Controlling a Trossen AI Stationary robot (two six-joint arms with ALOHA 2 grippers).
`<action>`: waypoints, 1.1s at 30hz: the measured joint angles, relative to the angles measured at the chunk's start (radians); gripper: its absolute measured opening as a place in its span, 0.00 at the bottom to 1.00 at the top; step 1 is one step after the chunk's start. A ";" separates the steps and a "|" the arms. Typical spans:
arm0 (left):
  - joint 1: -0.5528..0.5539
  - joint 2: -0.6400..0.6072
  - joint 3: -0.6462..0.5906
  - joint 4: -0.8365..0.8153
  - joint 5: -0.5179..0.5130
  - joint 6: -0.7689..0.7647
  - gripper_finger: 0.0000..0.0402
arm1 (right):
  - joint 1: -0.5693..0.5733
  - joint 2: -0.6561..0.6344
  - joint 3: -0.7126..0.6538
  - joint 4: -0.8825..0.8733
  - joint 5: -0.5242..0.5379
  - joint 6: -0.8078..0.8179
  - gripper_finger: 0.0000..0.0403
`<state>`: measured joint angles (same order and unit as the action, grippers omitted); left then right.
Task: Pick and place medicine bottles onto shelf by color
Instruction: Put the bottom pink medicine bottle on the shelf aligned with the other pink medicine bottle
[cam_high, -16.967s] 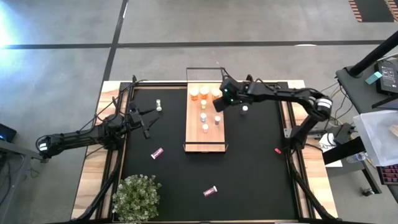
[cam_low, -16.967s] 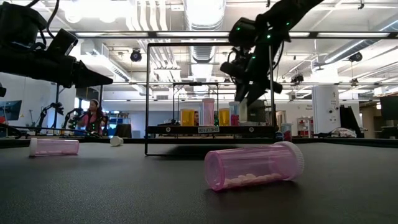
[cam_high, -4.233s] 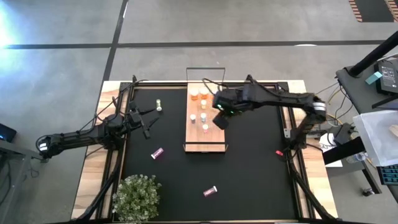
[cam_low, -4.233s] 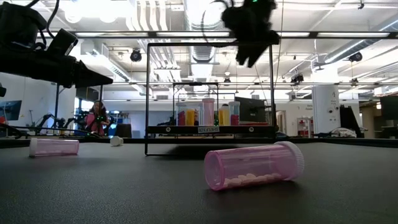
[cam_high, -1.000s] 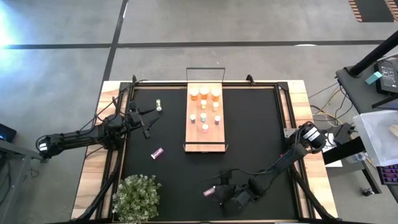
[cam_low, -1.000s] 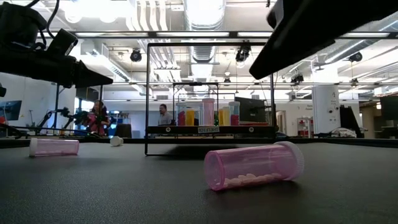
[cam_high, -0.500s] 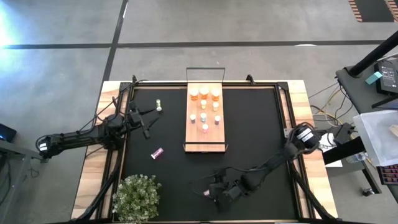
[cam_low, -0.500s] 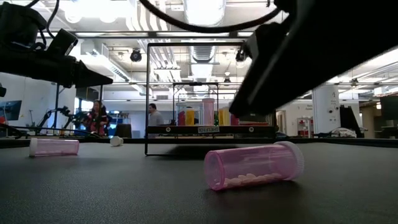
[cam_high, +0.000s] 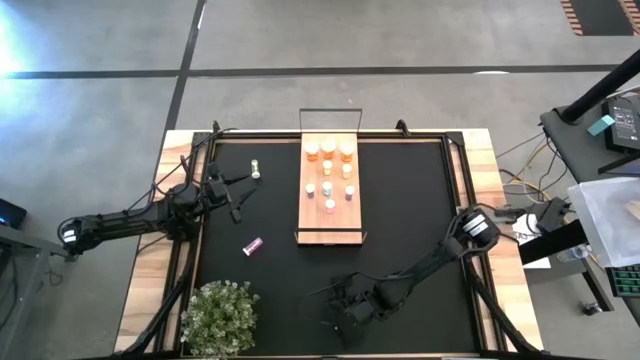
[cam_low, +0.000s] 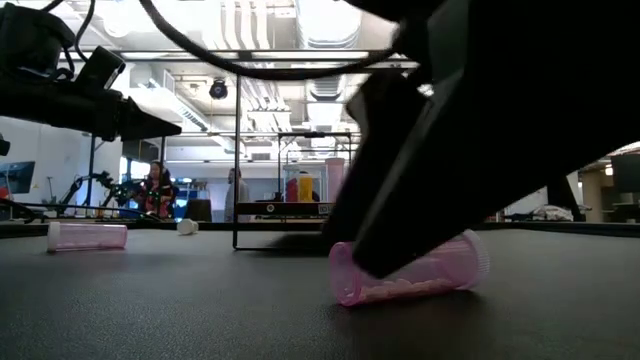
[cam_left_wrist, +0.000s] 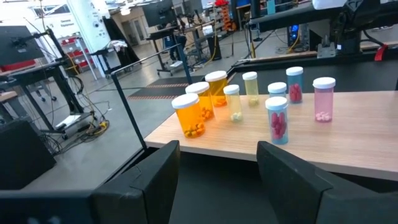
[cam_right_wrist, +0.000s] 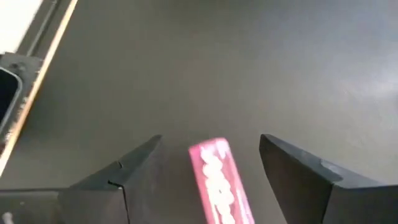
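The pink bottle (cam_right_wrist: 219, 182) lying on its side at about six o'clock on the black mat (cam_high: 410, 230) is the one now in play. The right gripper (cam_right_wrist: 214, 163) hangs low over it with its fingers spread, one to either side of the bottle and neither touching it, which suits a pinch across the body of a bottle that cannot be taken by its cap while it lies flat. In the low view the dark bulk of that arm covers part of the bottle, and whether it already rests on the bottle is hard to say from there.

Further in, toward nine o'clock, a second pink bottle (cam_high: 252, 245) lies on the mat, also on its side, so it too is left to be picked. The shelf (cam_high: 329, 222) runs from the centre toward twelve o'clock. On it the amber bottles (cam_left_wrist: 200, 109) stand in a row at the far end, with slimmer pale and pink ones grouped just nearer, which fits sorting by colour.

At about ten o'clock a small pale bottle (cam_high: 256, 170) sits on the mat near the left gripper (cam_left_wrist: 217, 180), which waits with its fingers parted and nothing between them, facing the shelf.
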<state>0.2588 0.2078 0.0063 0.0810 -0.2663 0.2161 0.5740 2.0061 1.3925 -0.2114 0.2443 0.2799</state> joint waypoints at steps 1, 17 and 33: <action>0.000 0.001 0.000 0.000 0.000 0.000 0.49 | 0.001 0.012 0.018 -0.008 -0.001 -0.015 0.63; 0.000 0.000 0.000 0.000 0.000 0.000 0.49 | -0.005 0.088 0.165 -0.268 -0.021 -0.054 0.47; 0.000 0.001 0.000 0.000 0.000 0.000 0.49 | 0.033 0.061 0.192 -0.535 -0.054 -0.147 0.27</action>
<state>0.2588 0.2085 0.0063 0.0807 -0.2661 0.2165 0.6067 2.0670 1.5841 -0.7461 0.1900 0.1330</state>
